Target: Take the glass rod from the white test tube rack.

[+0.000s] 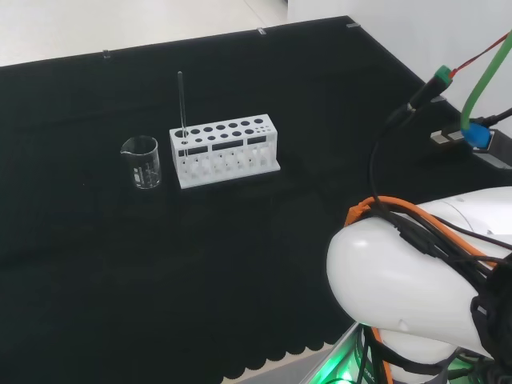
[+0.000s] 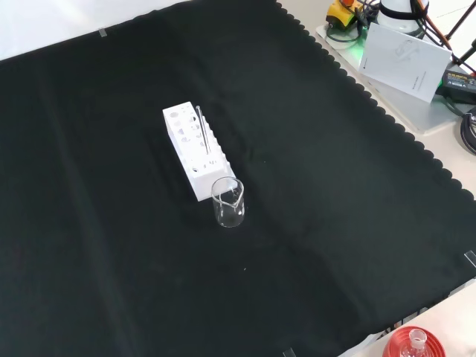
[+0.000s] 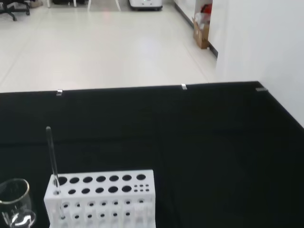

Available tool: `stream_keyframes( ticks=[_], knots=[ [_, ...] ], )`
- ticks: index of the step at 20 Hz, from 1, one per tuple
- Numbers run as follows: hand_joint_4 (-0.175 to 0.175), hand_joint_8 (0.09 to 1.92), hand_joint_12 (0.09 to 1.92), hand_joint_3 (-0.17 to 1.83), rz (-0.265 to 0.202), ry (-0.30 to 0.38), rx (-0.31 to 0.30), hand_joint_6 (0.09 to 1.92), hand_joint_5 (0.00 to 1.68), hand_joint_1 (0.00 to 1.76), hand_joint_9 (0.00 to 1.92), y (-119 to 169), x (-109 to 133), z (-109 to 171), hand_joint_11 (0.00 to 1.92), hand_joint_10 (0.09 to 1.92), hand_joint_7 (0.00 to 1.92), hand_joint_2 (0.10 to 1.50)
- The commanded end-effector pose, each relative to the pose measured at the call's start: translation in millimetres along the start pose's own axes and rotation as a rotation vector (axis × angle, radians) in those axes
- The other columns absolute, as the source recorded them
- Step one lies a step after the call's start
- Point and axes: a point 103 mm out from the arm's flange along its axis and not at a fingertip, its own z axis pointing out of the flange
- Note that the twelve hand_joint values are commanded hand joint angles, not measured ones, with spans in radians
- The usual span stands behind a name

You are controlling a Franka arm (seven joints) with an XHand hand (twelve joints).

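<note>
The glass rod (image 1: 182, 108) stands upright in a corner hole of the white test tube rack (image 1: 224, 150), at the rack's left end in the head view, on the black cloth of the desk (image 1: 240, 264). A clear glass beaker (image 1: 142, 162) stands just beside that same end of the rack, which in the front view puts the beaker (image 2: 227, 201) nearer the camera than the rack (image 2: 195, 149). Whether the hand is open or closed I cannot tell; the arm's white link (image 1: 400, 280) sits at the lower right of the head view, well apart from the rack.
</note>
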Motion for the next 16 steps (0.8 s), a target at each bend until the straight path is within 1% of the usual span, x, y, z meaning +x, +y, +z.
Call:
stream_keyframes(
  ticks=[1,4,6,7,9,10,14,15,16],
  knots=[
    [0.019,0.17,0.71,0.31,0.005,-0.003,0.025,0.09,0.02,0.46,0.15,-1.8,-8.3,2.2,0.00,0.09,0.00,0.95],
    [0.027,0.16,0.71,0.30,0.000,0.000,0.026,0.09,0.01,0.45,0.14,-1.9,-5.7,2.1,0.00,0.09,0.00,0.94],
    [0.042,0.15,0.72,0.29,-0.003,0.000,0.030,0.09,0.01,0.44,0.14,-1.7,-4.4,2.7,0.00,0.09,0.00,0.93],
    [0.050,0.14,0.73,0.28,-0.004,0.007,0.031,0.09,0.02,0.43,0.11,-1.8,-4.5,3.1,0.00,0.11,0.00,0.93],
    [0.063,0.13,0.76,0.26,-0.006,0.009,0.035,0.09,0.02,0.42,0.04,-1.7,-4.1,4.2,0.00,0.31,0.00,0.92],
    [0.068,0.13,0.76,0.26,-0.004,0.013,0.034,0.09,0.02,0.42,0.02,-1.4,-4.2,4.6,0.00,0.36,0.00,0.92],
    [0.075,0.13,0.78,0.25,-0.001,0.022,0.037,0.09,0.03,0.41,0.00,-0.1,-3.3,6.4,0.00,0.41,0.00,0.91],
    [0.075,0.13,0.78,0.25,-0.006,0.003,0.038,0.09,0.03,0.41,0.00,0.2,3.2,6.2,0.00,0.41,0.00,0.91],
    [0.075,0.14,0.78,0.25,-0.015,0.001,0.040,0.09,0.03,0.41,0.00,0.3,3.4,7.1,0.00,0.41,0.01,0.91]
  ],
)
